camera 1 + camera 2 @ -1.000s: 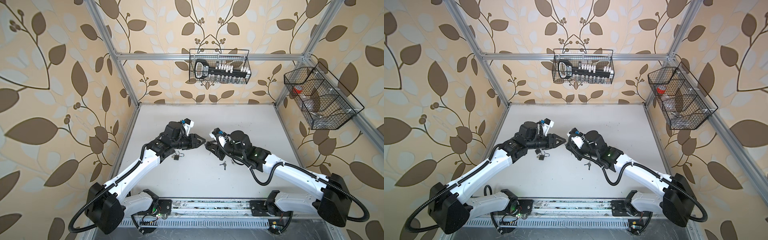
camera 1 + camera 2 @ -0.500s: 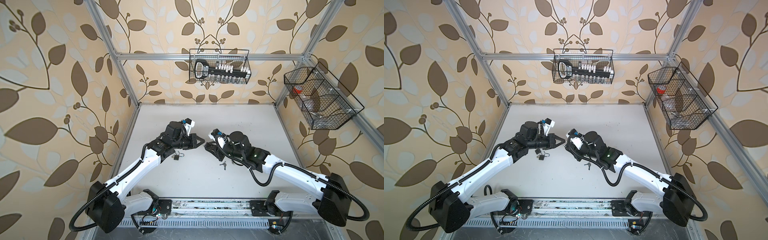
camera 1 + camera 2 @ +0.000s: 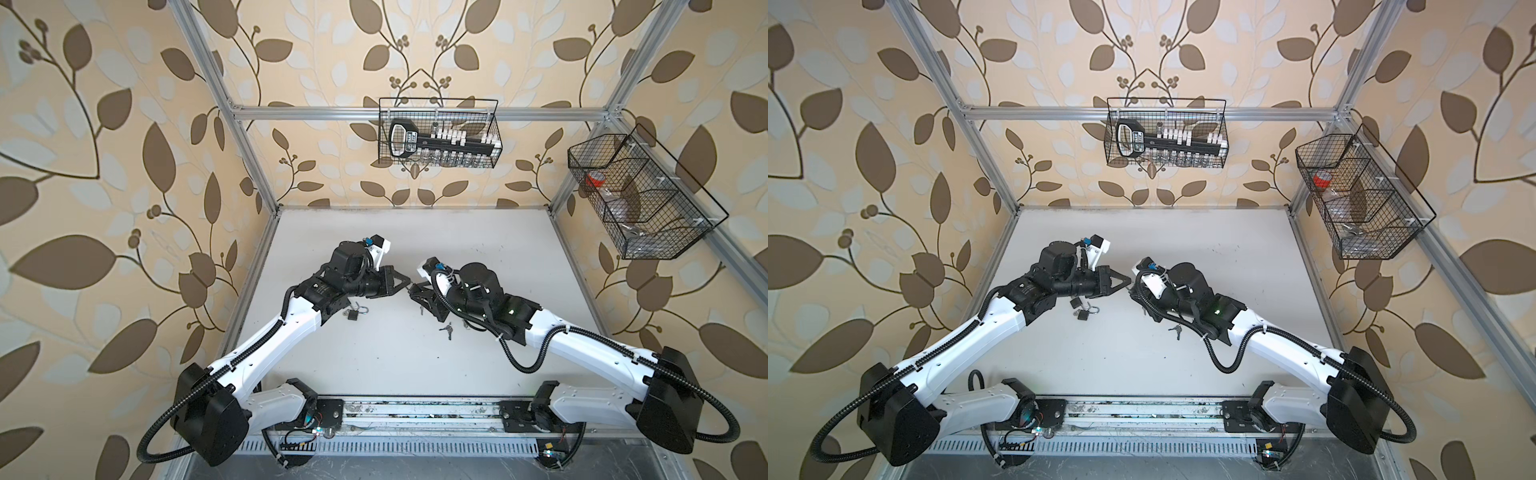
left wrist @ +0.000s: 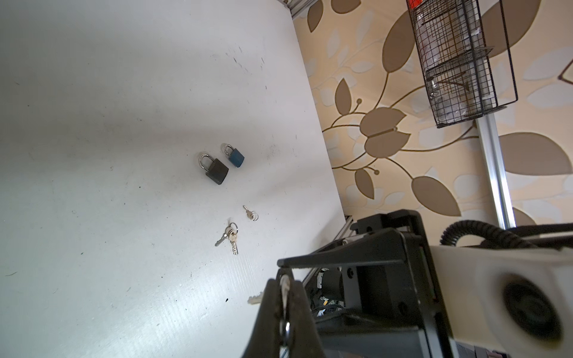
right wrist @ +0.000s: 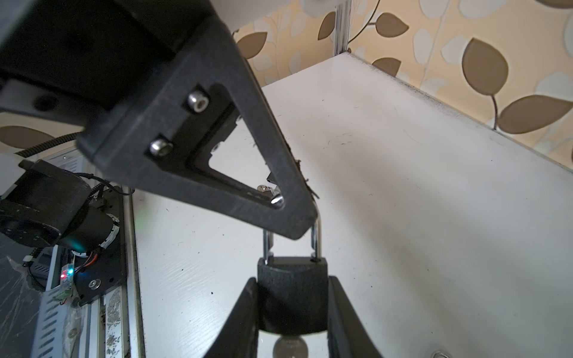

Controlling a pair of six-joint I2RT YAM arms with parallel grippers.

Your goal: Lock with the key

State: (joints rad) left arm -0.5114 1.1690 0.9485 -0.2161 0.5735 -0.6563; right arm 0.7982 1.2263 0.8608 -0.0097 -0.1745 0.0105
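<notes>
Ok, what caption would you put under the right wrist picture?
Right gripper holds a black padlock; left gripper pinches its shackle.

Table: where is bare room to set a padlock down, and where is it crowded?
Bare: the table strip from the back wall to the left arm and right arm; also the patch between them and the front rail. Crowded: mid-table, with a padlock and keys.
</notes>
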